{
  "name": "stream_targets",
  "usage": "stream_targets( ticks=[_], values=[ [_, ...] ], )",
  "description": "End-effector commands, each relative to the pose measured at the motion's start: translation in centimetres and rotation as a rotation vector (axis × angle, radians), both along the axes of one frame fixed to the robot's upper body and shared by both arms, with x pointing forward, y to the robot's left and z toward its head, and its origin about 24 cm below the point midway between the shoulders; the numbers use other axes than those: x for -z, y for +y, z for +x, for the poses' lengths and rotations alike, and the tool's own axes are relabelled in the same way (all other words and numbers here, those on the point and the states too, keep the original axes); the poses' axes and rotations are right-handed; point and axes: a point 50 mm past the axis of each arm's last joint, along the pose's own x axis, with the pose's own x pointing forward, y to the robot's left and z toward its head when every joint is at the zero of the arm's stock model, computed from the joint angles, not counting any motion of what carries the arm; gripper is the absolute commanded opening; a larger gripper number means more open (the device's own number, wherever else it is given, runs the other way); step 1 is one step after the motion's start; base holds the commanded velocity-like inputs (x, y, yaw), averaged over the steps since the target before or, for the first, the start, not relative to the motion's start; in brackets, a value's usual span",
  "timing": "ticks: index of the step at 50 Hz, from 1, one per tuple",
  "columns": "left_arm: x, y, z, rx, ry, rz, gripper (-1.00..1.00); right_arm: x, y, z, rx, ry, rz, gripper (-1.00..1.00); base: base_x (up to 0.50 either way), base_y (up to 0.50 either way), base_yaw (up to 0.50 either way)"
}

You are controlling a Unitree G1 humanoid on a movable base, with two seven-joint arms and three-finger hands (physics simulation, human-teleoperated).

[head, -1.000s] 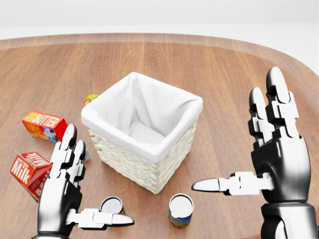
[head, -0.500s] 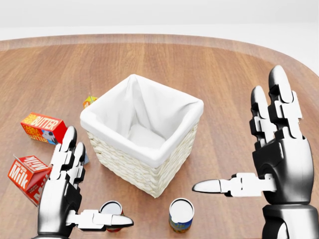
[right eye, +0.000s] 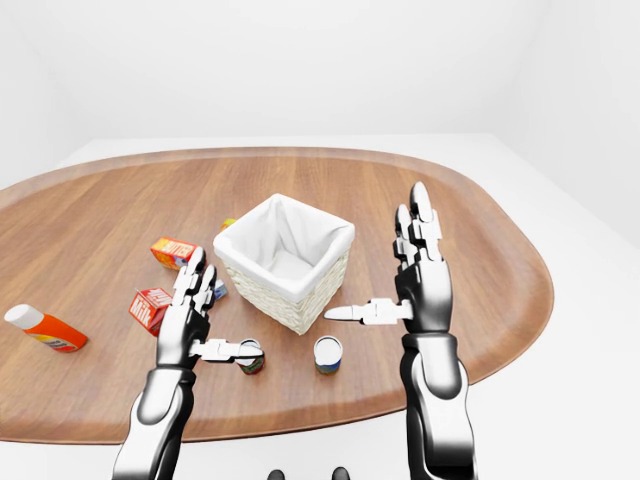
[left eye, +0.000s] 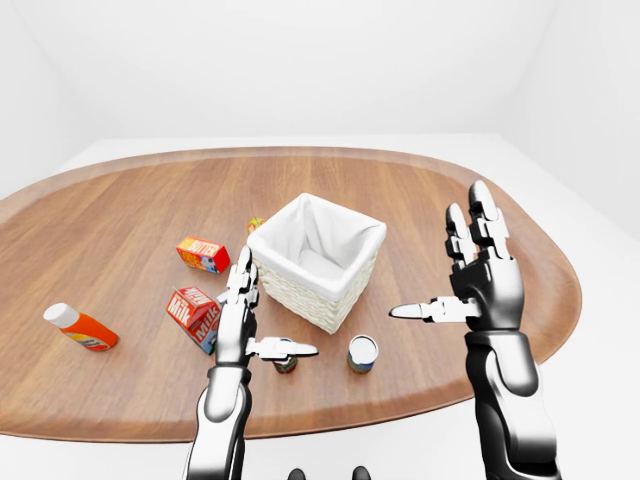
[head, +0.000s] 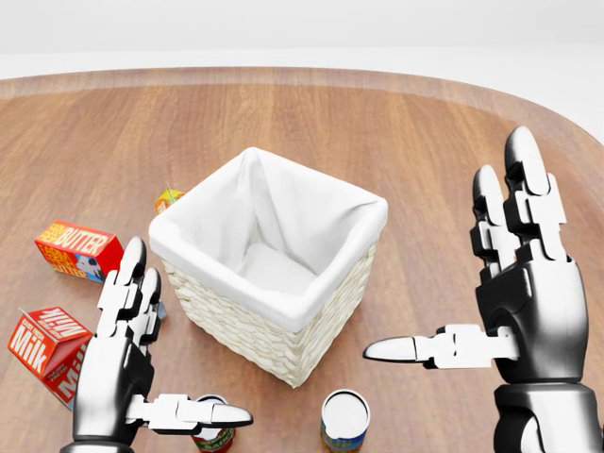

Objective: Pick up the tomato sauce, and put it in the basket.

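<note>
The left hand [head: 123,363] is released: fingers straight, thumb pointing right, just above a red-labelled can [head: 213,435] at the bottom edge of the head view. This can is probably the tomato sauce; the label cannot be read. The right hand [head: 514,302] is also released and holds nothing, raised right of the basket [head: 269,260].

Compared with one second ago, the whole head view has shifted: basket, both cans and cartons sit lower in frame while the hands keep their place. The camera has moved; the objects on the surface [head: 415,142] have not. The blue-labelled can [head: 343,420] stands just right of the red one. No grasp is made yet.
</note>
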Motion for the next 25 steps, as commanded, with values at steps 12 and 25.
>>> stream_targets(
  ticks=[12,25],
  values=[
    [0.09,0.60,0.26,-0.044,0.001,0.085,1.00,0.67,0.04,0.46,0.000,0.032,0.000,1.00,0.00,0.00,0.00],
    [-0.25,0.70,0.46,-0.067,-0.017,0.156,1.00,0.64,0.06,0.46,0.000,0.030,0.000,1.00,0.00,0.00,0.00]
  ],
)
